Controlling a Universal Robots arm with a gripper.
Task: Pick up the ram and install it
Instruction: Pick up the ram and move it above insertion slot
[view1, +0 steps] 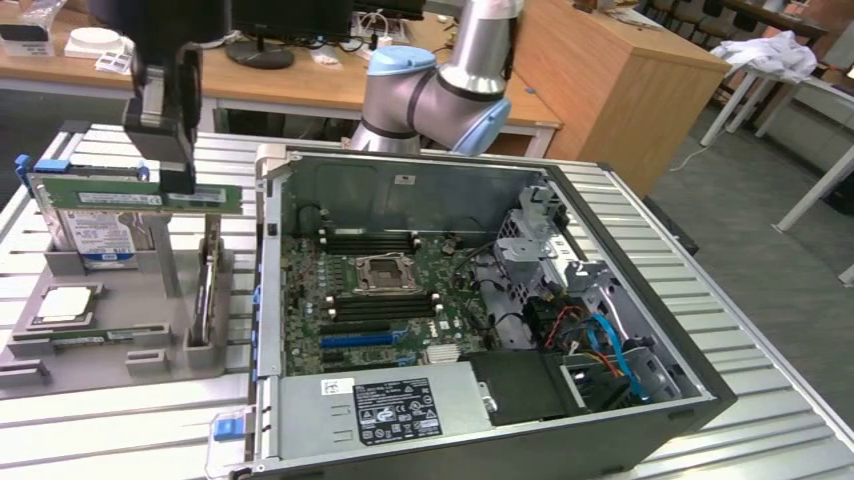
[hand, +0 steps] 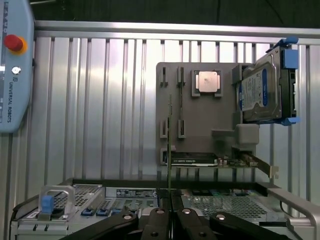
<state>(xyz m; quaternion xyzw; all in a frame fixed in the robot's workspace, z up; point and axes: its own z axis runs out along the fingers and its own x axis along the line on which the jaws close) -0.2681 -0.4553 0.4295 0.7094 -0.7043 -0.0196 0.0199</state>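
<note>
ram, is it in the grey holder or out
Out. The ram is clamped in the shut fingers, held above the grey holder, not seated in a slot.

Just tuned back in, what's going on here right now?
The tool is shut on the ram, holding it on edge above the grey holder, near the hard drive. The open PC case sits beside the holder. The ram is not yet in the motherboard.

Floor (view1: 747, 215): grey, bare.
Wooden desk (view1: 267, 90): behind the counter (view1: 107, 420), carrying a black monitor stand (view1: 260, 52).
Wooden cabinet (view1: 614, 80): at the exterior view's right of the desk.
White cloth (view1: 771, 52): heaped far right.
Counter: ribbed silver metal.
</note>
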